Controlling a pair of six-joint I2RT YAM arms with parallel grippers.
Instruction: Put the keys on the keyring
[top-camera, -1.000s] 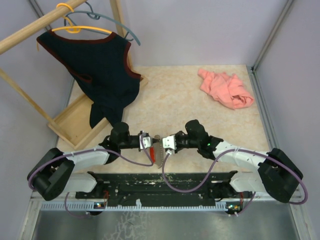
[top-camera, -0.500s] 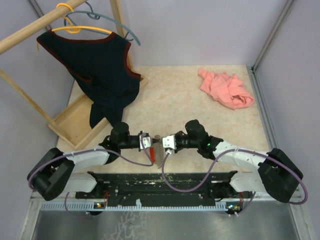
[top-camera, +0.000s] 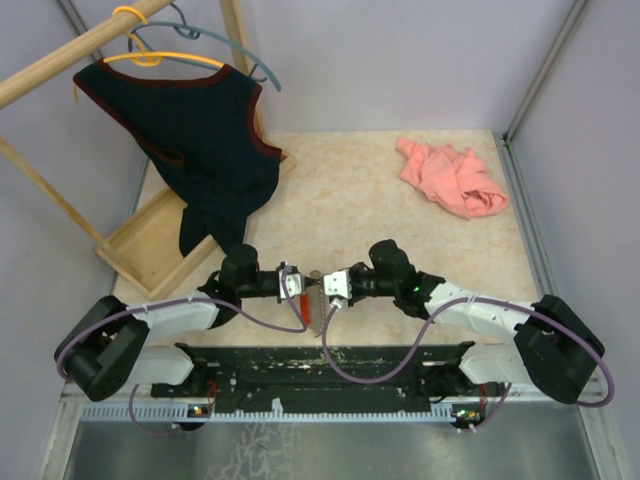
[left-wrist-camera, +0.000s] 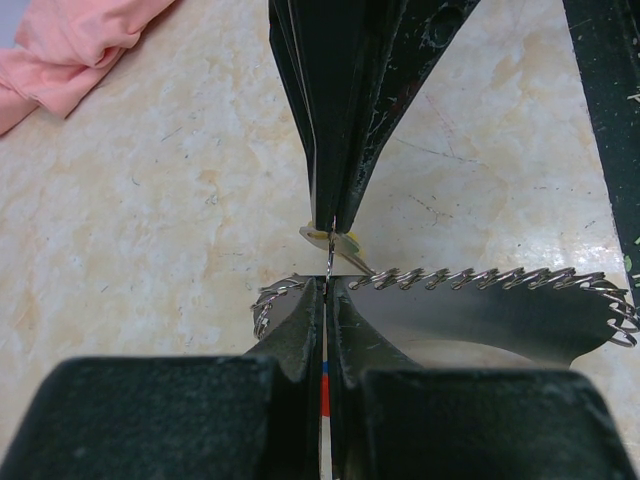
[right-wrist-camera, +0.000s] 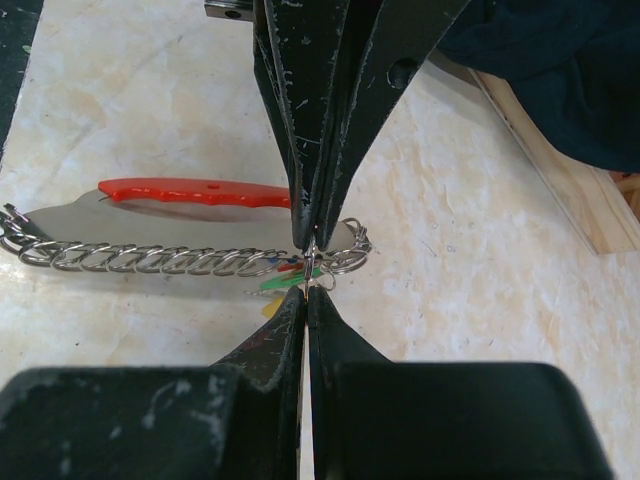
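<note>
1. Both arms meet tip to tip over the near middle of the counter (top-camera: 350, 200). The left tool (left-wrist-camera: 326, 290) and the right tool (right-wrist-camera: 305, 298) are both clenched.
2. Each tool appears to pinch the same thin wire ring at one end of the keyring (right-wrist-camera: 170, 262), from opposite sides. I judge that this two-sided hold is meant to steady or spread the ring for threading.
3. The keyring's coiled silvery strip runs from the pinch toward the near edge of the counter, with a red piece (right-wrist-camera: 195, 190) alongside and a flat silvery plate beneath. I cannot tell whether its free end rests on the counter.
4. Small green and yellow bits sit right at the pinch. I cannot identify a key with certainty.
5. A pink cloth (top-camera: 450, 178) lies at the far right. A dark vest (top-camera: 190, 140) hangs from a wooden rack (top-camera: 150, 250) at the far left. Both are well apart from the work.
6. Nothing foreign stands in the way. The tools crowd the ring themselves, with their fingertips nearly touching, which leaves little room to pass anything through.
</note>
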